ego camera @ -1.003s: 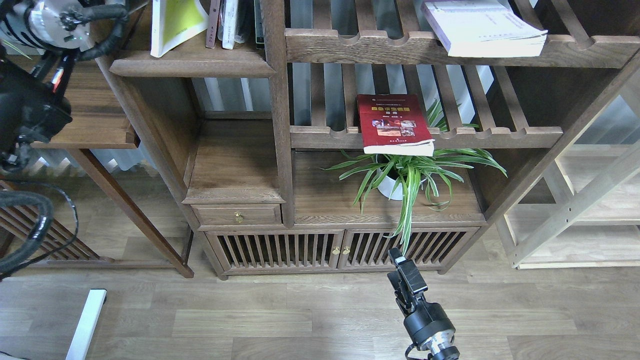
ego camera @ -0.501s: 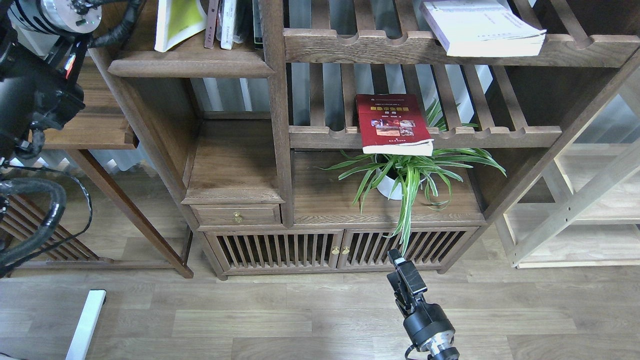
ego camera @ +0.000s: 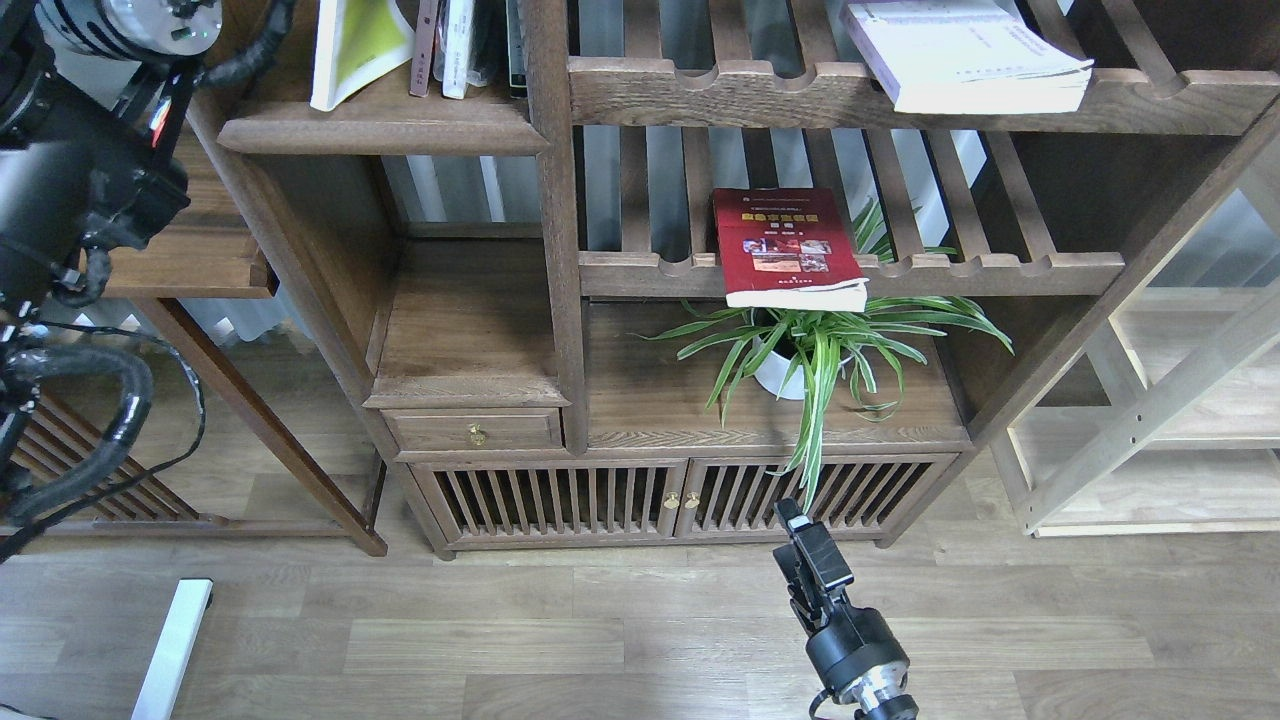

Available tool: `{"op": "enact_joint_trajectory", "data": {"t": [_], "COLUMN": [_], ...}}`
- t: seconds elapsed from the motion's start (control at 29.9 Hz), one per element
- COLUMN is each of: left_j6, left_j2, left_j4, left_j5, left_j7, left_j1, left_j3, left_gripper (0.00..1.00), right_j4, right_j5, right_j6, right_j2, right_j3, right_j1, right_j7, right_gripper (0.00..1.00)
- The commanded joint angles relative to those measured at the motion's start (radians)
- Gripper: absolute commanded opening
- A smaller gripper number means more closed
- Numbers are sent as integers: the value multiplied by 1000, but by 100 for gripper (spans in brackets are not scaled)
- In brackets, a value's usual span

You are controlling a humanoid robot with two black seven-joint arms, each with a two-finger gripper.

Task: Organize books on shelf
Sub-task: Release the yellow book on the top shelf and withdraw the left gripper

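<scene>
While yellow-green book (ego camera: 350, 45) leans on shelf (ego camera: 380, 135), red book (ego camera: 788, 248) and lavender book (ego camera: 965, 55) lie right of shelf, unplaced; right hand (ego camera: 805, 550) empty, finger gap unclear; left hand unseen.

Dark red book (ego camera: 788, 247) (yellow title), yellow-green book (ego camera: 358, 45), dark-brown shelf (ego camera: 380, 128)

The wood-plank floor (ego camera: 600, 640) carries the dark bookcase (ego camera: 560, 400) and a pale light-wood rack (ego camera: 1150, 440)
</scene>
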Motion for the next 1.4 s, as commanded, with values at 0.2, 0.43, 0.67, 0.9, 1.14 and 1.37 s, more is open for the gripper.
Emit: {"op": "enact_joint_trajectory", "data": {"t": [0.2,0.43,0.67,0.9,1.14,1.37], "left_j6": [10,10,21,49,59,110], "left_j2": [-3,-3,56,139,228,279], "left_j4": [4,-5,-106,-222,-416,-585], "left_j5": [-12,-13,-13,-15,-15,-15], "left_j7": [-6,-7,10,36,80,83], "left_j1": [-43,-46,-29,34,181,298], "left_j3": [-1,-4,-25,-20,-39,-71], "left_gripper": [31,31,32,37,39,44], "right_j4": [0,0,-3,-1,-1,-1], "right_j5": [0,0,8,15,15,17], "right_j6": [0,0,0,0,0,0], "right_j2": [0,0,0,0,0,0], "right_j3": [-5,-5,-1,-6,-12,-41], "right_j1": [0,-2,-2,2,15,17], "right_j7": [0,0,-2,-12,-12,-12], "right_gripper": [99,99,99,99,99,99]}}
